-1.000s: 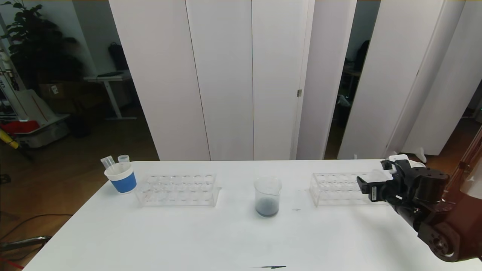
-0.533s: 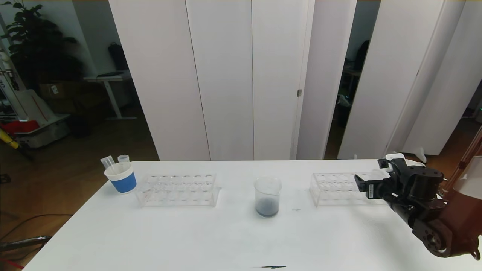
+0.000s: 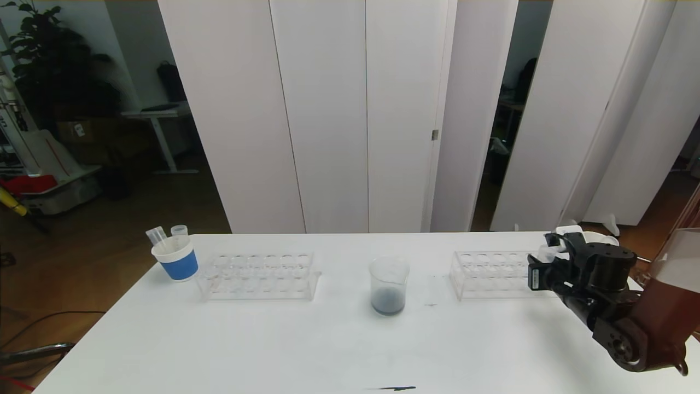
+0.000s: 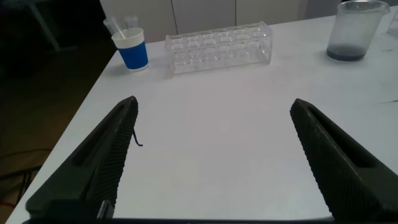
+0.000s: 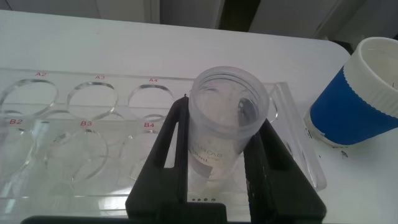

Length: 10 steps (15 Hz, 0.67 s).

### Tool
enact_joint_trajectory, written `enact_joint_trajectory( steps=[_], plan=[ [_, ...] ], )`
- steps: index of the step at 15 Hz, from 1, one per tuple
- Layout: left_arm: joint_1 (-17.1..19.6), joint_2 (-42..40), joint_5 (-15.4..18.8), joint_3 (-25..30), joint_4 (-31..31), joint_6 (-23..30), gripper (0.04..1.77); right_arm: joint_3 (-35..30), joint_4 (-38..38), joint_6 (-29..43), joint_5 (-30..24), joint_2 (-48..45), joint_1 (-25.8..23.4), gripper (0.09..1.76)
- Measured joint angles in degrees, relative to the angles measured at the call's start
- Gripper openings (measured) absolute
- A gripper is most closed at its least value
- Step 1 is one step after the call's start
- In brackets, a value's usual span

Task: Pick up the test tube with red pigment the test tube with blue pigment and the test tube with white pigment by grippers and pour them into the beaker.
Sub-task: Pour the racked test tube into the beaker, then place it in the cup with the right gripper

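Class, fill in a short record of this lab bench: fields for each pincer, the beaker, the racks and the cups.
right pincer: shut on a clear tube at the right rack
left pincer: open, empty, over bare table
beaker: centre of the table, dark liquid at the bottom
left rack: no tubes seen in it
left cup: blue, holds two tubes
right cup: blue, beside the right rack

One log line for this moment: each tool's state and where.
right tool: shut on test tube at right rack | left tool: open, idle above table

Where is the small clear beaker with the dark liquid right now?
Head view: the small clear beaker stands mid-table, between the two clear racks, left rack and right rack.
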<state>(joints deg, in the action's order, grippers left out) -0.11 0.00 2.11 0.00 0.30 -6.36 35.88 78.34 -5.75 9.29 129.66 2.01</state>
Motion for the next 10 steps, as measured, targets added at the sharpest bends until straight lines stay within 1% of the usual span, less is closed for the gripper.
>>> enact_joint_trajectory(
  steps=[10],
  plan=[
    [-0.02,0.0,0.0,0.0,0.02,-0.02,1.75,1.46,0.3,0.06,-0.04,-0.61,-0.67,0.59]
  ],
)
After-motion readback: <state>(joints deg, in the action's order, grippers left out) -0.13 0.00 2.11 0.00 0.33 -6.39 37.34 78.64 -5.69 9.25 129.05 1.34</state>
